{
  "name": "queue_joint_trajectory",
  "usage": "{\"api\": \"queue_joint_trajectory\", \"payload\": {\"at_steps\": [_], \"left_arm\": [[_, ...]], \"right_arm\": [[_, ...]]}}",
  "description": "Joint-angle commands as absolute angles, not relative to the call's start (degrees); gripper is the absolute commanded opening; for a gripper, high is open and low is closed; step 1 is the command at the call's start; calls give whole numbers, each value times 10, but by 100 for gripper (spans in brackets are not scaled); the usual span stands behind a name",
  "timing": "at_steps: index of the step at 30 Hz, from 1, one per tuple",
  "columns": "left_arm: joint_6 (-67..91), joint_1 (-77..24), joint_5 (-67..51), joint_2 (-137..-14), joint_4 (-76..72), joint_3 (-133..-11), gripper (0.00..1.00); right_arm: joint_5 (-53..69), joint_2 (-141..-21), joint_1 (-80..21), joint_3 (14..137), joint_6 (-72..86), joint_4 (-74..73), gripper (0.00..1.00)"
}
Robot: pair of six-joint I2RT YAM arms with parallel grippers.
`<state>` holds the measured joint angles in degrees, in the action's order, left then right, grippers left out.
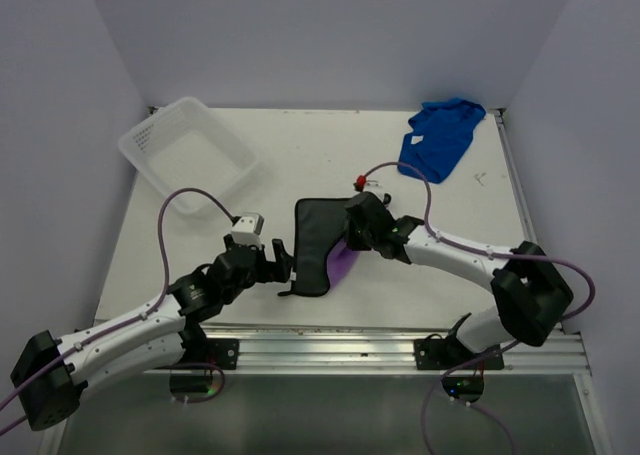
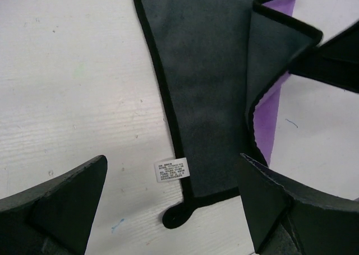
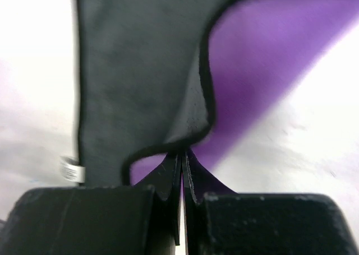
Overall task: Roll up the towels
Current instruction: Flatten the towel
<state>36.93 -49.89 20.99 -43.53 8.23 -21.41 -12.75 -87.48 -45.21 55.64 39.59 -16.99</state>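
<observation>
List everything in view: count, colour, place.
basket: one, white, far left of the table
blue towel: one, royal blue, crumpled at the far right corner
centre towel: one, dark grey with black edging, purple showing under its lifted right edge, mid-table
tag: one, white, at the centre towel's near left edge
table: one, white, under everything
left gripper: one, black, open, over the centre towel's near left edge
right gripper: one, black, shut on the centre towel's right edge
</observation>
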Motion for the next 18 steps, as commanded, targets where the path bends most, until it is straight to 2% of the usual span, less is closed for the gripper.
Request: {"api": "queue_joint_trajectory", "payload": {"at_steps": [1,8,18], "left_arm": [[384,-496,207,-443,54,-210,100],[374,-495,214,-470,45,-214,100],[371,-495,203,-533,10,-226,100]], "right_arm": [[-185,-799,-448,440,456,-77,0],[-234,-623,-448,300,484,-133,0],[-273,-512,-447,259,532,-264,0]]}}
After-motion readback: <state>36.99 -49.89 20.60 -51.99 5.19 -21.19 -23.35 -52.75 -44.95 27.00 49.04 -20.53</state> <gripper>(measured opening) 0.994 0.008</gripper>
